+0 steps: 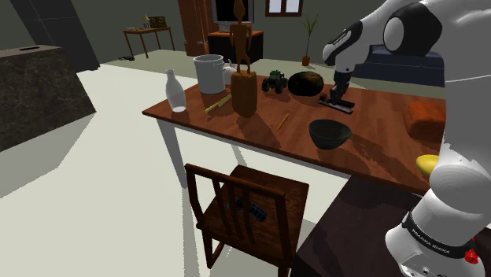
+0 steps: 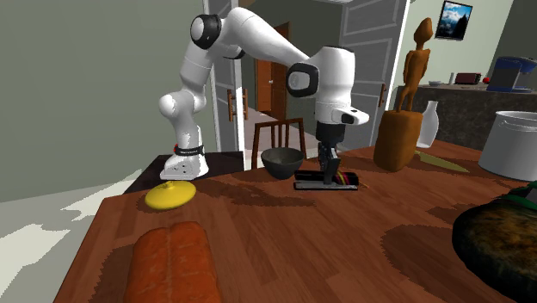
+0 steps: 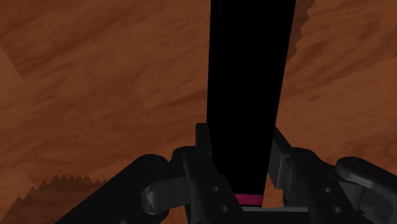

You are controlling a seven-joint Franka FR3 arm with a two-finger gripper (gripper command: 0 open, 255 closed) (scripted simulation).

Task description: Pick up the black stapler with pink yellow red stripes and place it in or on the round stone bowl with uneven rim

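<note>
I judge the black fingers [image 3: 202, 159] grip the long black, pink-striped stapler [image 3: 248, 76] across its narrow width, ready for lifting toward the dark round bowl [image 1: 329, 134].

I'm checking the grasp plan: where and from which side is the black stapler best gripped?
Across its narrow width, from straight above: the stapler lies flat on the table, long and slim, with both long sides free. The claw clasps it that way, its jaws on either long side.

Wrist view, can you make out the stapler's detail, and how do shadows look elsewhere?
Wrist view: the stapler is a flat black shape, with only a pink strip showing near the gripper; second exterior view: dark shadow patches cross the table; shoulder view: dim overall.
</note>
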